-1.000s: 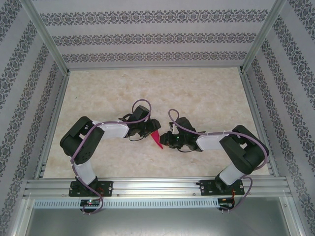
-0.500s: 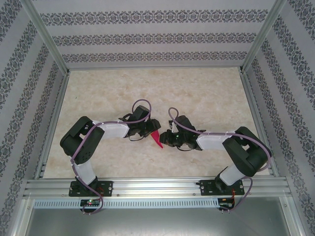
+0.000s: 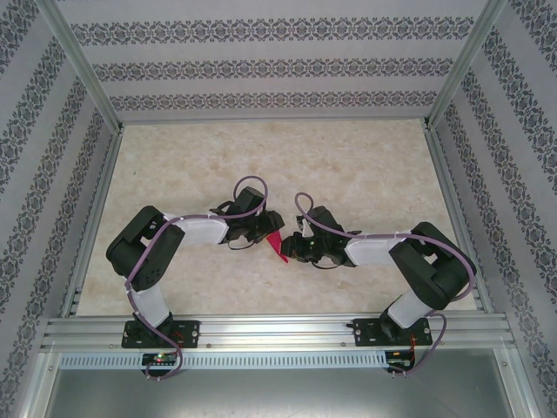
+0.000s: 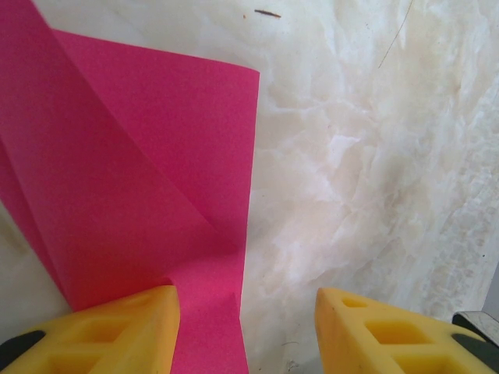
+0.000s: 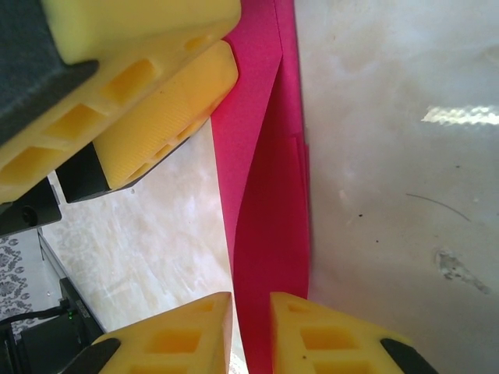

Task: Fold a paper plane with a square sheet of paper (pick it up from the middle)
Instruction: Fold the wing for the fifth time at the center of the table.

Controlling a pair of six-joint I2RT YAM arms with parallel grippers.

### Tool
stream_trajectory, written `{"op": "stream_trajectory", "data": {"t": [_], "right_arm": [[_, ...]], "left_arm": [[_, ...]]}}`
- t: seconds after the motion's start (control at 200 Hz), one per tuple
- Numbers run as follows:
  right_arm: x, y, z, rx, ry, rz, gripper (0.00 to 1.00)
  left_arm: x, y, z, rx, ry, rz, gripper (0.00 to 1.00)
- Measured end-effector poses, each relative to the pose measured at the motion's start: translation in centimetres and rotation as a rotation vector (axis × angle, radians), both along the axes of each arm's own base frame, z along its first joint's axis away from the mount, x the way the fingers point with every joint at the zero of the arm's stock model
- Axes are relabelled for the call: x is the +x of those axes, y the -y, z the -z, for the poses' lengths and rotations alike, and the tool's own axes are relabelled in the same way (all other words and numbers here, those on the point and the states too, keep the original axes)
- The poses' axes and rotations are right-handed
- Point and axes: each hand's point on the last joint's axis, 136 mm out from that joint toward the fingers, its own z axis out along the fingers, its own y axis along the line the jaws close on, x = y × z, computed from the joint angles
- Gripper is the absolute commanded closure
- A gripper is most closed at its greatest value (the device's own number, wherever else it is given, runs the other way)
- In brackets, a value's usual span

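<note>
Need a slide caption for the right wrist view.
Right gripper's fingers are parted over the folded pink paper; the left gripper's fingers sit beside it.

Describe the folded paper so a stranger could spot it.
On the pale marbled table, find where the two arms meet. The folded paper sits between them, under the right gripper's parted fingers, the one bright magenta thing there.

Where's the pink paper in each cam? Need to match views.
Top external: magenta-pink folded paper sheet, small sliver just below centre.
Left wrist: sheet fills the left half, down to the bottom edge.
Right wrist: sheet is a central vertical strip.
Shared landmark: beige marbled tabletop.
</note>
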Motion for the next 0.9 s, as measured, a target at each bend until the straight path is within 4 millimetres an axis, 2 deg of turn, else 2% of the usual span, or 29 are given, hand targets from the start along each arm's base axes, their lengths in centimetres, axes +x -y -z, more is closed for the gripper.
{"op": "stream_trajectory", "data": {"t": [0.205,0.375,0.515,0.899], "right_arm": [[0.4,-0.1,-0.7,0.0,0.019,0.003,0.78],[0.8,-0.4,-1.1,0.008,0.028,0.003,0.85],[0.8,-0.5,-0.6,0.004,0.022,0.002,0.92],[-0.1,-0.7,1.3,-0.016,-0.006,-0.024,0.93]], "left_arm": [[0.0,0.0,0.0,-0.001,-0.001,0.002,0.49],[0.0,0.0,0.0,0.0,0.0,0.004,0.49],[0.0,0.1,0.0,-0.002,-0.002,0.007,0.49],[-0.2,0.1,0.0,0.001,-0.007,0.017,0.49]]}}
